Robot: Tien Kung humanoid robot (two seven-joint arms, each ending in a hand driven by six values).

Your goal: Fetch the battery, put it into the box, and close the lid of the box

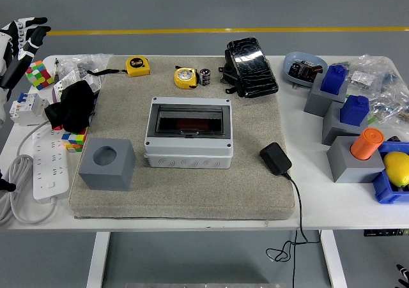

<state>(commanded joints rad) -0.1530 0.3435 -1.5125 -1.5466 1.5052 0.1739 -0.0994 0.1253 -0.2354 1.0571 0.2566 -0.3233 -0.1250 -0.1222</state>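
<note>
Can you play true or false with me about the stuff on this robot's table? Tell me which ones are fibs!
1. The battery is already inside the box. False: it stands on the mat beside a yellow tape measure, behind the box.
2. The box's lid is shut. True: its dark see-through cover lies flat over the opening.
3. The left hand is holding the battery. False: it is up at the table's far left corner, fingers spread, holding nothing.
4. A grey cube with a round hole sits left of the box. True.
5. The orange cylinder lies on the mat. False: it stands in a grey block at the right side of the table.
</note>
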